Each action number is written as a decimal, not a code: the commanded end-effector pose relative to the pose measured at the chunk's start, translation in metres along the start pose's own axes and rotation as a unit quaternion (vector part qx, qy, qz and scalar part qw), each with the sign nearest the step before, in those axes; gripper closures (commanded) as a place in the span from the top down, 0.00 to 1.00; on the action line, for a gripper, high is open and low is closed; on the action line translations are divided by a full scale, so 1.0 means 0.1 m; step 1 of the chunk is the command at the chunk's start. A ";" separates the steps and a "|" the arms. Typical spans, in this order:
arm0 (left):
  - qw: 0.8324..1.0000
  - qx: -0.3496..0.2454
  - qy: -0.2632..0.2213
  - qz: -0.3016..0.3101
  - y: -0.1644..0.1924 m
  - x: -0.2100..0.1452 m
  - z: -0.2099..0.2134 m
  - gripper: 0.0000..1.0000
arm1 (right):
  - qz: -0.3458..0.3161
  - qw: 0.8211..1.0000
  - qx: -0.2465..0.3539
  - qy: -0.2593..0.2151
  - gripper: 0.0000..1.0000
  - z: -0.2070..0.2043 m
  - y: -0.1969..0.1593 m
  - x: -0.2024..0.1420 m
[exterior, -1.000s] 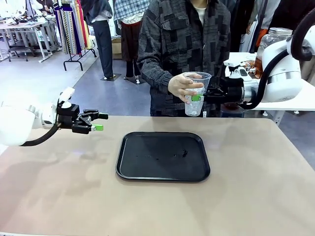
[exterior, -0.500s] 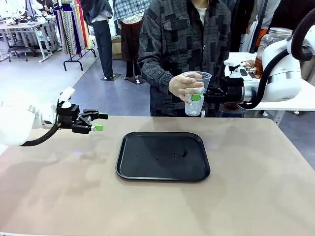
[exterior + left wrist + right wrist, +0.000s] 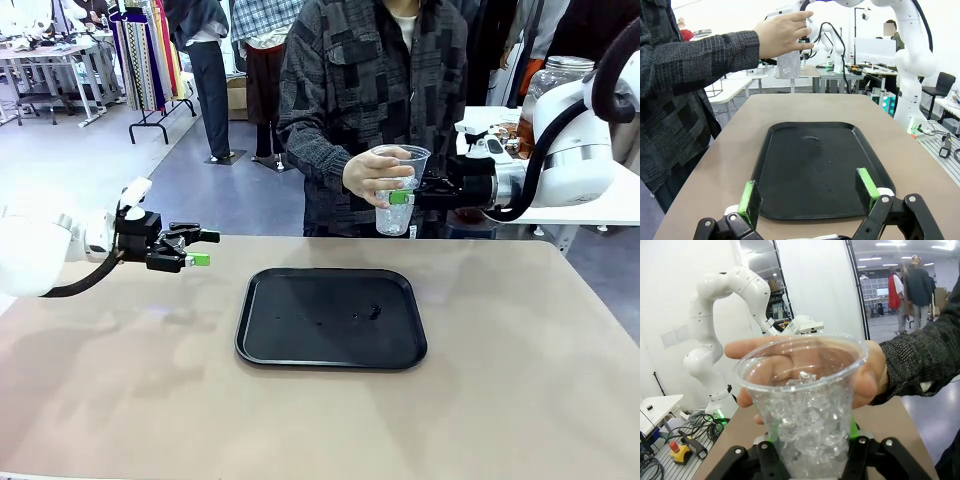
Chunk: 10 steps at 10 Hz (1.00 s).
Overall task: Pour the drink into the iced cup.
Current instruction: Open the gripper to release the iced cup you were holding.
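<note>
We see a large open room (image 3: 180, 150) with a grey floor, a rack of hanging clothes (image 3: 145, 60) at the far left and white work tables along the sides, and closest to us a wide tan table (image 3: 520, 380) with a smooth, bare top. A person in a dark patterned jacket (image 3: 370, 90) stands at its far edge. On a white side table at the far right we make out a big clear glass jar (image 3: 555, 80) with a lid; the drink (image 3: 524, 135) shows as an amber-brown band low in it, mostly hidden behind our right arm. A black tray (image 3: 330, 317) with rounded corners lies flat in the middle of the tan table, a few small wet spots on it. Our left gripper (image 3: 203, 248) hangs above the table's left part, well apart from the tray, its green-padded fingers spread wide with nothing between them. Our right gripper (image 3: 400, 192) reaches in from the right beyond the far edge and is clamped on the lower body of a clear plastic cup (image 3: 397, 190) filled with ice, held upright in the air. The person's hand (image 3: 372, 176) wraps around the same cup from the other side.
</note>
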State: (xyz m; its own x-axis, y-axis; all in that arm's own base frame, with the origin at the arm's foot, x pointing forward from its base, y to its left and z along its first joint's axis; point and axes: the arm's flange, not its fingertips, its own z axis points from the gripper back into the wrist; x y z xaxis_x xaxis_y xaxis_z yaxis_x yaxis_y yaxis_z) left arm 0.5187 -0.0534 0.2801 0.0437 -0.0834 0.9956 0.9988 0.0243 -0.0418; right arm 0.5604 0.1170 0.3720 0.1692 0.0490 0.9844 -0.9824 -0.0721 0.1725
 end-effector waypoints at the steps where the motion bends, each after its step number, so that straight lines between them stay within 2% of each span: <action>1: 1.000 0.001 0.001 -0.001 -0.01 0.02 0.00 1.00 | 0.007 1.000 0.001 -0.002 0.59 0.00 0.03 0.02; 2: 1.000 0.001 0.001 -0.001 -0.01 0.02 0.00 1.00 | 0.000 1.000 0.000 0.000 0.59 0.00 0.00 0.00; 4: 1.000 0.001 0.001 -0.001 -0.01 0.02 0.00 1.00 | -0.020 1.000 0.003 -0.021 0.98 0.09 0.02 -0.04; 10: 1.000 0.001 0.001 -0.001 -0.01 0.02 0.00 1.00 | -0.010 0.999 -0.040 -0.026 1.00 0.72 0.11 -0.34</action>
State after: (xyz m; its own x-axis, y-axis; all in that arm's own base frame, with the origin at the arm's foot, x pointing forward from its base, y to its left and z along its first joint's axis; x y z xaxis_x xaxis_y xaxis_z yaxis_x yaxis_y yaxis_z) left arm 0.5187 -0.0534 0.2801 0.0437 -0.0834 0.9956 0.9988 0.0243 -0.0418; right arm 0.5560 0.0472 0.3466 0.2240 0.0051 0.9746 -0.9745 0.0156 0.2239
